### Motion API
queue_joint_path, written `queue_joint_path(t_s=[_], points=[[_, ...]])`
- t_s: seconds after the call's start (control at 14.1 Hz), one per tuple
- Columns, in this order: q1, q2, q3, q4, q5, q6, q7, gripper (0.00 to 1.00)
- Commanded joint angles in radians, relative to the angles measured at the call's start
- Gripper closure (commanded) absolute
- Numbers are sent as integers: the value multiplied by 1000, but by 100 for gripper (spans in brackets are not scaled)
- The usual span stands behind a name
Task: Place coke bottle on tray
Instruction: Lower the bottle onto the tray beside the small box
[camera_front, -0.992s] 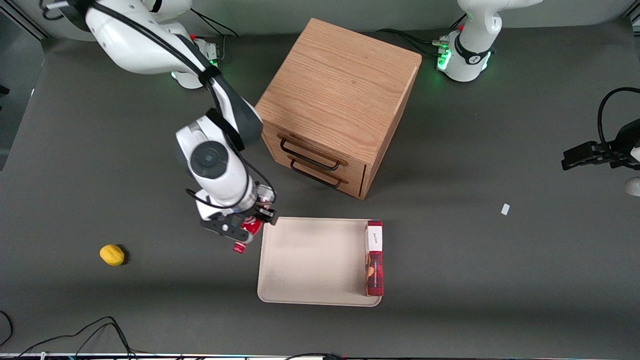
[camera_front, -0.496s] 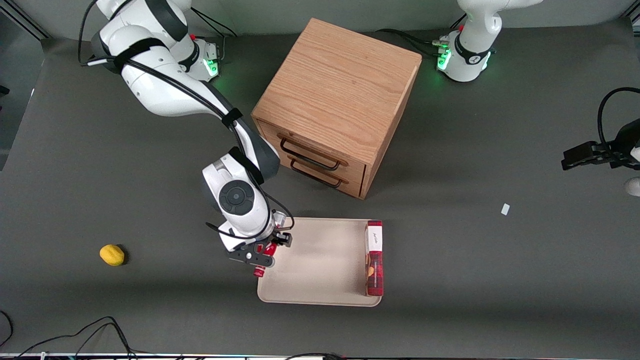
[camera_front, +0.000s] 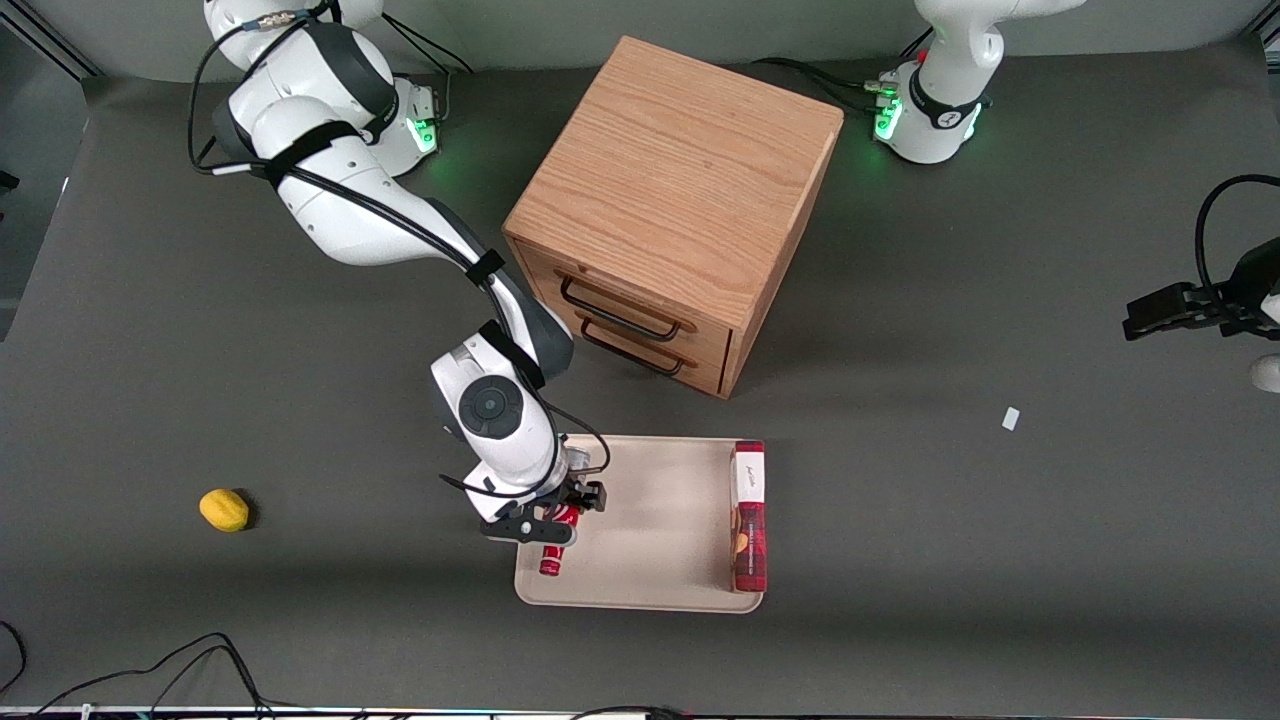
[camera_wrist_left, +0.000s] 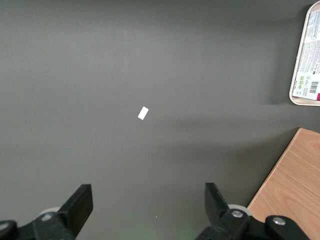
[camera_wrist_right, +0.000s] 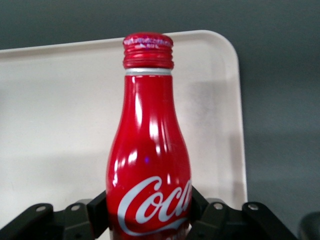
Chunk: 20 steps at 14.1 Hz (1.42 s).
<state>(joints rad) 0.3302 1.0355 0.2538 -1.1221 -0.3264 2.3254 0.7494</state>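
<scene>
- The bench (camera_front: 150, 330) is a plain dark grey sheet that fills almost all of the front view; a strip of paler wall runs along the 12 o'clock edge, and black cables (camera_front: 190, 660) trail along the 6 o'clock edge.
- A small yellow fruit (camera_front: 224, 509) lies alone on the bench toward the working arm's end, at about 9 o'clock from the tray.
- The right arm's end effector (camera_front: 545, 527) hangs over the tray's edge toward the working arm's end, its two fingers closed on the lower body of the bottle.
- The bottle (camera_front: 555, 548) is red with a white script logo and a red cap (camera_wrist_right: 148, 50). It is held above the tray surface, cap pointing toward 6 o'clock in the front view; whether it touches the tray cannot be told.
- In the right wrist view the black fingers (camera_wrist_right: 210, 212) press the bottle (camera_wrist_right: 150, 170) from both sides, with the beige tray (camera_wrist_right: 50, 110) under it.
- The tray (camera_front: 650, 520) lies flat on the bench, nearer the front camera than the cabinet.
- A wooden cabinet (camera_front: 680, 180) with two dark handles stands at 12 o'clock from the tray.
- A red box (camera_front: 749, 515) with a white end lies along the tray's edge toward the parked arm's end.
- A small white scrap (camera_front: 1011, 418) lies on the bare bench toward the parked arm's end, seen also in the left wrist view (camera_wrist_left: 143, 113).
</scene>
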Motion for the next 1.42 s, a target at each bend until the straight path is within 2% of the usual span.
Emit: queue_joint_path(t_s=[0.0, 0.07, 0.14, 0.21, 0.28, 0.35, 0.5, 0.71, 0.78, 0.85, 0.92, 1.35], points=[[13, 35, -10, 64, -25, 22, -60, 100], [13, 38, -10, 64, -25, 23, -64, 100], [13, 40, -10, 62, -25, 23, -67, 96], [13, 41, -11, 62, -25, 26, -68, 86], [13, 46, -13, 62, -25, 35, -67, 68], [13, 51, -13, 62, -25, 41, -68, 63], [13, 57, -14, 56, -25, 49, -68, 45], [13, 57, -21, 50, -25, 51, -68, 39], [13, 57, -21, 50, -25, 49, -67, 27], [13, 55, -22, 50, -26, 49, -67, 4], [13, 55, -22, 48, -26, 49, -64, 0], [10, 45, -22, 45, -26, 49, -67, 0]])
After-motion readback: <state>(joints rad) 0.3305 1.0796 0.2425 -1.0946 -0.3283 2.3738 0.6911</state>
